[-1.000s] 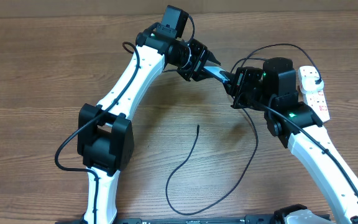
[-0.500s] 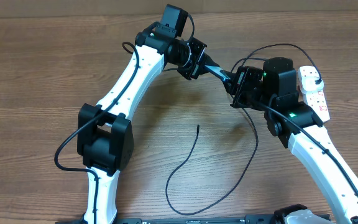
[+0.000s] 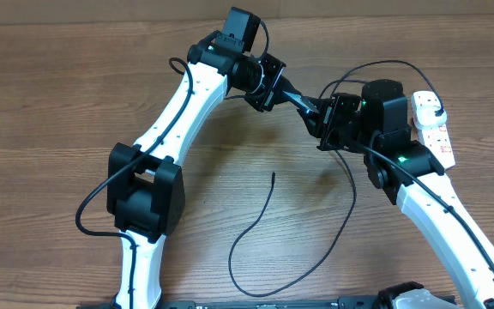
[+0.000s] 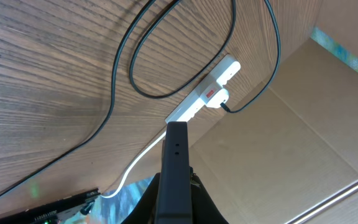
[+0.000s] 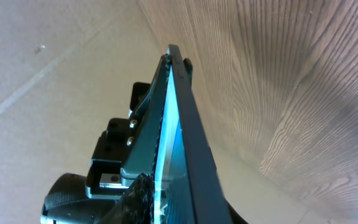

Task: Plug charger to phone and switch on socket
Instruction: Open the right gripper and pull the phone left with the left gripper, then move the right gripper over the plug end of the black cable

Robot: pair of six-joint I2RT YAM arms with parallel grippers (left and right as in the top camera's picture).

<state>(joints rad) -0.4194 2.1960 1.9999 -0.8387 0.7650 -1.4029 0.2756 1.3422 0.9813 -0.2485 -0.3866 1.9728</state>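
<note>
The phone (image 3: 298,98) is held in the air between both grippers, edge-on to the overhead camera. My left gripper (image 3: 273,84) is shut on its far-left end. My right gripper (image 3: 326,120) is opening at its near-right end. In the left wrist view the phone's dark edge (image 4: 178,155) rises from between the fingers (image 4: 178,202). In the right wrist view its light blue screen (image 5: 169,124) shows edge-on between the fingers (image 5: 173,208). The charger cable (image 3: 247,232) loops on the table with its free end near the middle. The white socket (image 3: 436,133) lies at the far right, and also shows in the left wrist view (image 4: 197,102).
The black cable (image 4: 114,93) loops across the wood table between the arms and runs up to a plug at the socket. A thick white cord (image 4: 135,165) leaves the socket. A cardboard wall (image 4: 278,155) stands behind the table's far edge.
The phone is still between the two grippers, edge-on to the overhead camera. The arms have barely shifted. The cable lies as before.
</note>
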